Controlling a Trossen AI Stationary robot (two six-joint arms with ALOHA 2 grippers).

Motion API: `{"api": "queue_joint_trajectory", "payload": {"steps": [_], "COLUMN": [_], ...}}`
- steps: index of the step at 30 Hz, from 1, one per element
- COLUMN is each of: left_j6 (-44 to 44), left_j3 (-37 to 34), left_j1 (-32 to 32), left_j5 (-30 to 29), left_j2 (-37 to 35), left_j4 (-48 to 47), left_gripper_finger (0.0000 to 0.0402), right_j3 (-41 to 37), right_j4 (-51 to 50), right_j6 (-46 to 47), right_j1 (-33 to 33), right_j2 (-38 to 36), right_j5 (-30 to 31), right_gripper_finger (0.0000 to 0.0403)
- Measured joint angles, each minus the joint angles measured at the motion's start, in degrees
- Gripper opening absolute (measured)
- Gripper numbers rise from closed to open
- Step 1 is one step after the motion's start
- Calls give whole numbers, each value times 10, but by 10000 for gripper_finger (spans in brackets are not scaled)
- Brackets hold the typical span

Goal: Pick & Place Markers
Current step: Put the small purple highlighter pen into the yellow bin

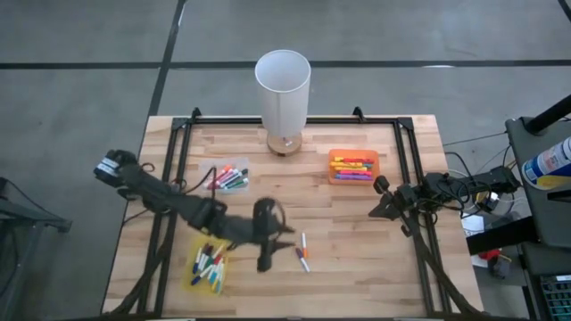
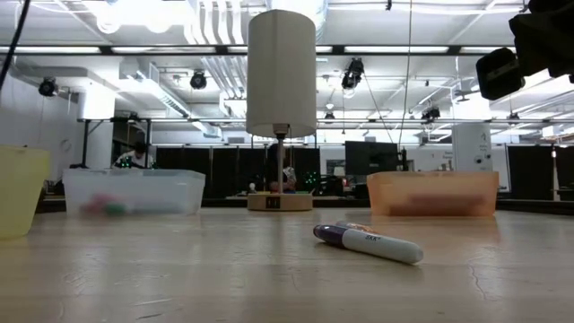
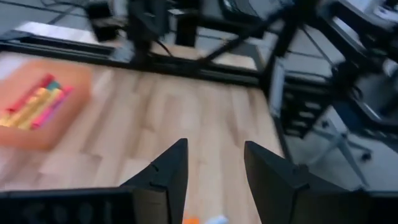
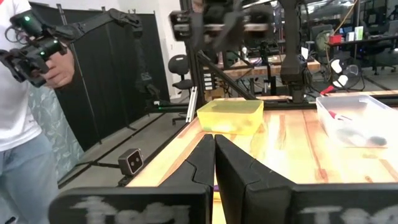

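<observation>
Two loose markers (image 1: 303, 253) lie on the counter (image 1: 357, 241) at lower centre of the high view, just right of the left fingers (image 1: 265, 259), which are spread with nothing between them. Other markers fill the yellow tray (image 1: 207, 267), clear tray (image 1: 229, 177) and orange tray (image 1: 353, 167). The right fingers (image 1: 382, 208), pressed together, hover at the counter's right.

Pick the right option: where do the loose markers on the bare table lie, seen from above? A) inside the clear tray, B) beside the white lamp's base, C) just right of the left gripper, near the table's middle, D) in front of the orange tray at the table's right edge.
C: in the high view the two loose markers lie on bare wood just right of the open left gripper.
</observation>
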Motion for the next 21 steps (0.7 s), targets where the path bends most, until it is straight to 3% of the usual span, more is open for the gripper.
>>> {"api": "queue_joint_trajectory", "payload": {"steps": [7, 21], "left_j6": [5, 8], "left_j3": [0, -1], "left_j1": [64, 67], "left_j5": [47, 63], "left_j2": [4, 132], "left_j4": [16, 14], "left_gripper_finger": [149, 149], "right_j3": [0, 0], "right_j4": [0, 0], "right_j6": [0, 0], "right_j1": [0, 0], "right_j2": [0, 0], "right_j5": [0, 0], "right_gripper_finger": [9, 9]}}
